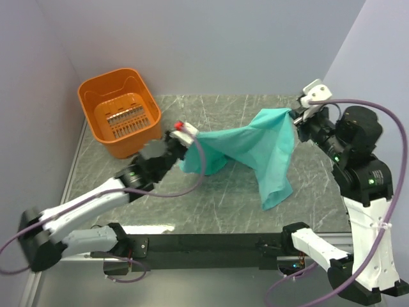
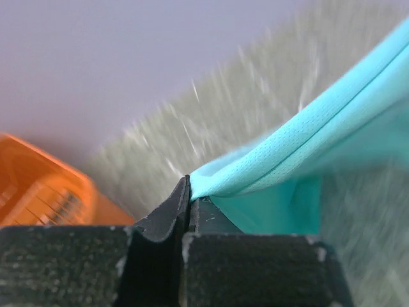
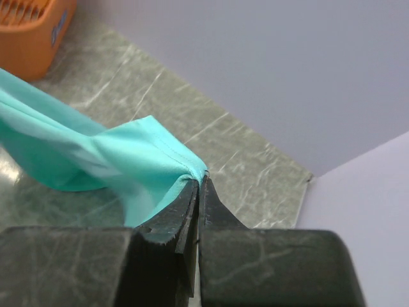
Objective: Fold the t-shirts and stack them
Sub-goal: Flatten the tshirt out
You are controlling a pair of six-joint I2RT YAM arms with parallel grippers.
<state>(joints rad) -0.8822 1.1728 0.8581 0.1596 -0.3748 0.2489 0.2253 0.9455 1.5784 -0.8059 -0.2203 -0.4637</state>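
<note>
One teal-green t-shirt [image 1: 255,144] hangs stretched between both grippers above the grey marble table [image 1: 217,204], its loose end drooping at the front right. My left gripper [image 1: 186,133] is shut on the shirt's left edge; in the left wrist view the hemmed cloth [image 2: 300,153] leaves the pinched tips of that gripper [image 2: 190,192]. My right gripper [image 1: 295,115] is shut on the shirt's upper right corner; the right wrist view shows the stitched corner [image 3: 147,147] caught at the tips of that gripper [image 3: 201,179].
An orange plastic basket [image 1: 119,110] stands at the back left of the table, just behind the left gripper. Grey walls close in the back and both sides. A black rail [image 1: 211,243] carries the arm bases along the near edge.
</note>
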